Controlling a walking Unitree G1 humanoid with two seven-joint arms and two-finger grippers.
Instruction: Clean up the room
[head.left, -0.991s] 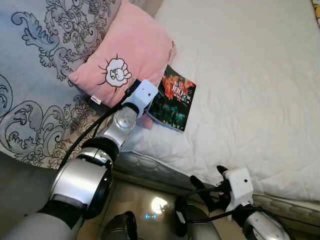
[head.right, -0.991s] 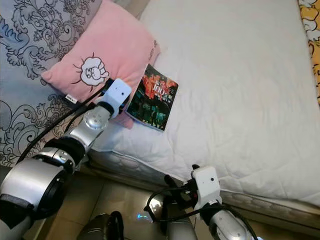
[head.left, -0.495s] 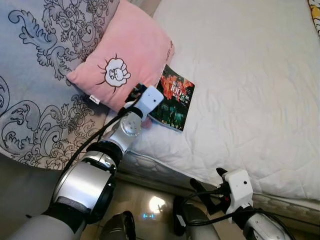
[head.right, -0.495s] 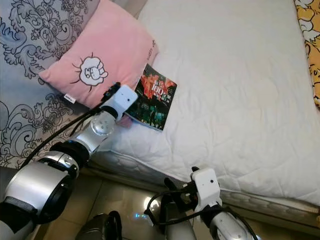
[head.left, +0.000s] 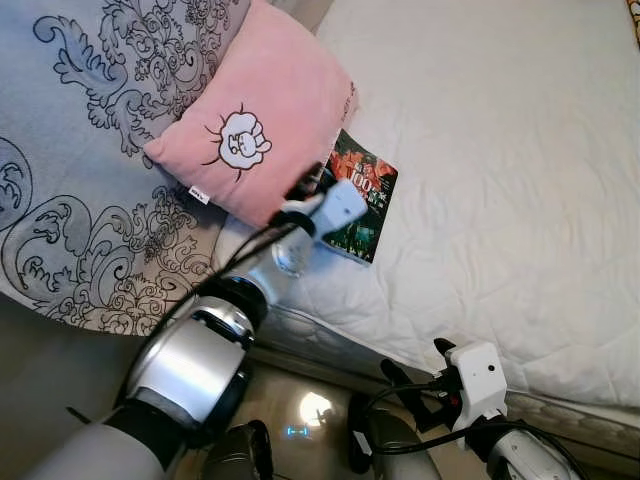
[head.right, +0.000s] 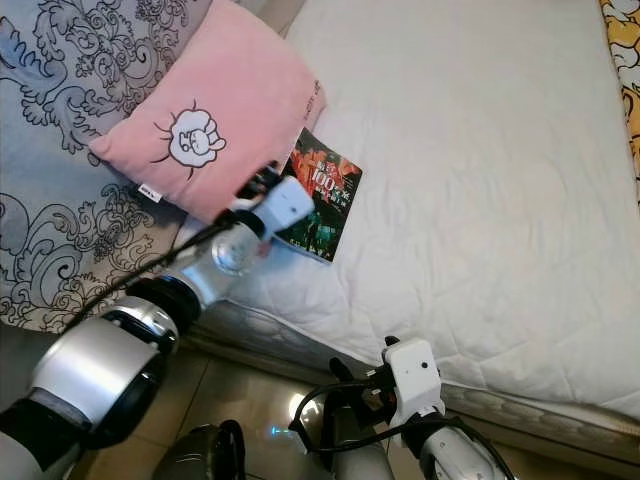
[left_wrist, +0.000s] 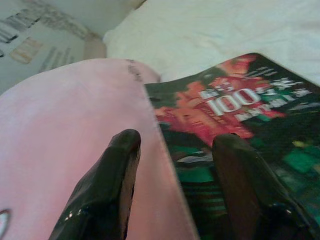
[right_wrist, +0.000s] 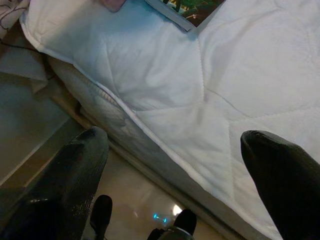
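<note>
the glossy book (head.left: 357, 195) lies flat on the quilted white mattress (head.left: 500, 200), its edge resting on the plush pink pillow (head.left: 260, 130) at 10 o'clock. the left gripper (left_wrist: 175, 165) hovers spread over that seam (fingers smooth, black). the right gripper (right_wrist: 180, 165) hangs wide apart by the bed edge.

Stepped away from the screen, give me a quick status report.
Left gripper open, straddling pink cushion edge and glossy dark book. Right gripper open, idle below white mattress.

My glossy black fingers (left_wrist: 107, 185) hover over a plush pink pillow (head.left: 260, 125), glossy book (head.left: 365, 195), quilted matt mattress (head.left: 500, 180).
</note>
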